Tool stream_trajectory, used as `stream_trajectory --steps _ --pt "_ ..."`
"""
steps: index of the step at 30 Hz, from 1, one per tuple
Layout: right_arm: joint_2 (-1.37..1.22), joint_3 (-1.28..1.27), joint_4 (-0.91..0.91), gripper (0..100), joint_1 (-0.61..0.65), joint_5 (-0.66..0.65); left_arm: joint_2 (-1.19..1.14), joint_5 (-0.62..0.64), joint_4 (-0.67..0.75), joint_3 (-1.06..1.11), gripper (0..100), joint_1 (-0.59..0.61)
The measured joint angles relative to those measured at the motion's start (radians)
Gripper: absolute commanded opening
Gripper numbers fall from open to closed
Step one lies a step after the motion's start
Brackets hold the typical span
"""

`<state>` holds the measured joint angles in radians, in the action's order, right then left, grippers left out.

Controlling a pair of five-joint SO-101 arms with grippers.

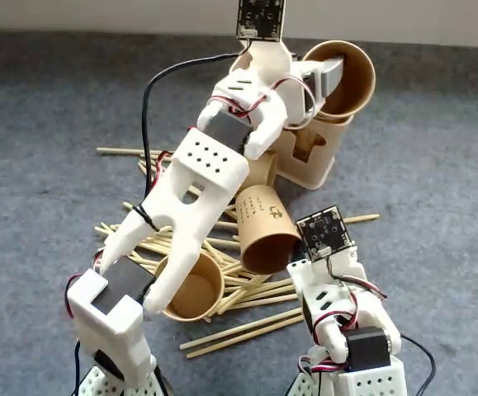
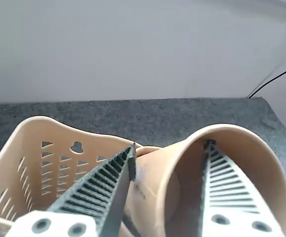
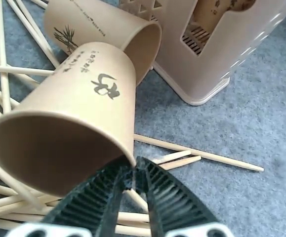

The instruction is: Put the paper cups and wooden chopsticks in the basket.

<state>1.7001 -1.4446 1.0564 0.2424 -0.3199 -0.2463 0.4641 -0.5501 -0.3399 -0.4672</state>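
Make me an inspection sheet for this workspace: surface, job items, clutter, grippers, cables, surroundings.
Surface: grey carpet-like mat.
Job's things: basket upright at the far side; one cup resting in its top; three other cups among scattered chopsticks.
Clutter: nothing seen.
Grippers: left gripper part open at the rim of the cup in the basket, one finger inside, one outside; right gripper shut at the rim of one of the other cups, pinch unclear.
Cables: black cable along the left arm.
Surroundings: pale wall behind the table.
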Motion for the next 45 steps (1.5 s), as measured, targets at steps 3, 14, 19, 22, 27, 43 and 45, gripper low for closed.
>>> stream_trajectory --steps 3,14,19,22,27,43,45 --pt "0.0 0.0 0.0 0.6 0.0 0.0 0.0 0.0 0.0 0.0 22 0.002" --pt "0.002 -0.04 -0.031 0.6 -0.002 0.0 0.101 0.0 0.0 0.0 19 0.0" --pt "0.0 -0.055 -0.058 0.6 0.0 0.0 0.196 -0.048 -0.097 0.0 12 0.0" --pt "0.0 -0.055 -0.058 0.6 0.0 0.0 0.255 -0.146 -0.193 0.0 8 0.0" --pt "0.0 -0.055 -0.043 0.6 0.0 0.0 0.359 -0.284 -0.388 0.0 7 0.002" --pt "0.011 0.222 0.157 0.6 0.0 0.0 0.624 -0.414 -0.953 -0.002 7 0.316" --pt "0.011 0.242 0.17 0.6 0.0 0.0 0.624 -0.416 -0.99 -0.002 7 0.379"
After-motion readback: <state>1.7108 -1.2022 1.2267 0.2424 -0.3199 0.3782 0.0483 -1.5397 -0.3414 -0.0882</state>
